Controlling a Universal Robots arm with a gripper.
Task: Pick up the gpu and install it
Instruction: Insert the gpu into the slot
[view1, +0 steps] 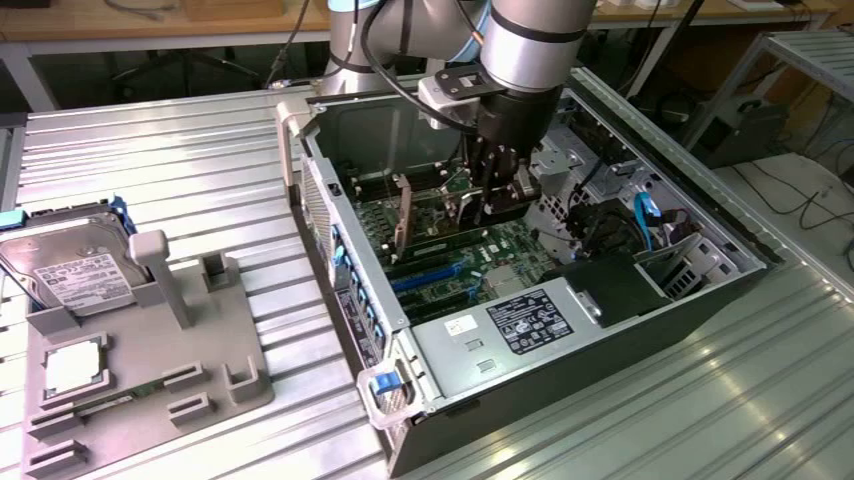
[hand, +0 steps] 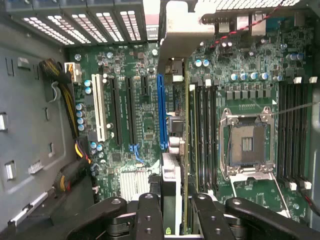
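Observation:
My gripper (view1: 491, 200) is down inside the open computer case (view1: 667, 320), shut on the gpu (view1: 451, 222). In the wrist view the gpu (hand: 173, 170) is edge-on between my two black fingers (hand: 150, 212), and its silver end bracket (hand: 176, 35) reaches toward the case's rear slot openings. The card's green edge hangs just above the motherboard (hand: 127, 125), roughly in line with the long blue expansion slot (hand: 161, 107) and a little to one side of it. I cannot tell whether the card touches the slot.
A silver hard drive (view1: 74, 265) and a small square CPU chip (view1: 74, 368) rest on a grey fixture (view1: 160, 340) at the exterior view's left. Inside the case are the power supply (view1: 527, 315), an empty CPU socket (hand: 247, 145), memory slots (hand: 205, 130) and cables (hand: 65, 85).

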